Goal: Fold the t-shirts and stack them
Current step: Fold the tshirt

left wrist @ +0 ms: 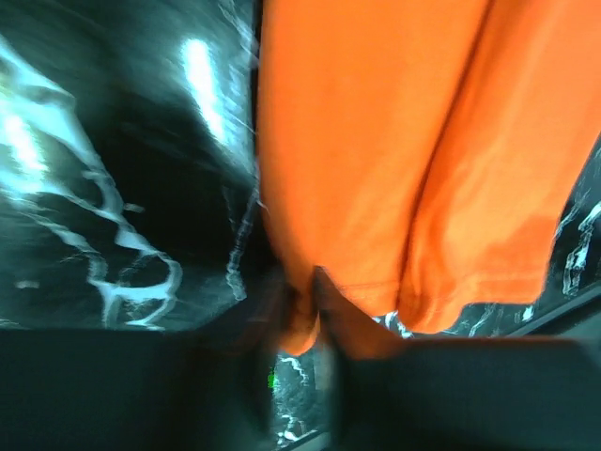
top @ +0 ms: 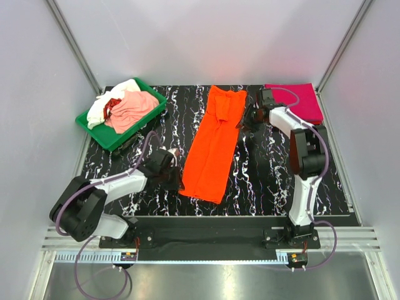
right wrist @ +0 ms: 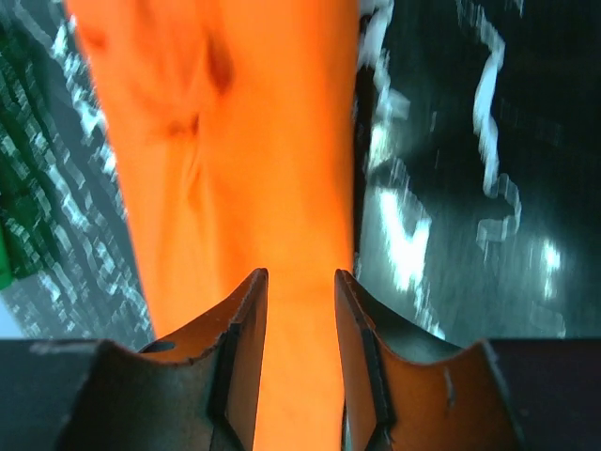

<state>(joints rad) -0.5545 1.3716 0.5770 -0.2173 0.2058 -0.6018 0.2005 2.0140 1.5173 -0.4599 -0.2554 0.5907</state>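
Note:
The bright orange t-shirt (top: 215,144) lies as a long narrow strip down the middle of the table. My left gripper (top: 177,164) is at the strip's near left edge. In the blurred left wrist view it (left wrist: 315,305) is shut on the hem of the orange cloth (left wrist: 394,141). My right gripper (top: 247,120) is at the strip's far right edge. In the right wrist view it (right wrist: 300,282) is open, with orange cloth (right wrist: 244,141) showing between the fingers. A folded magenta-pink t-shirt (top: 297,100) lies at the back right.
A green tray (top: 87,122) at the back left holds a pale pink t-shirt (top: 131,106), a white one (top: 119,92) and a bit of red cloth (top: 113,104). The table is black with white marbling (top: 262,181). White walls enclose the sides and back.

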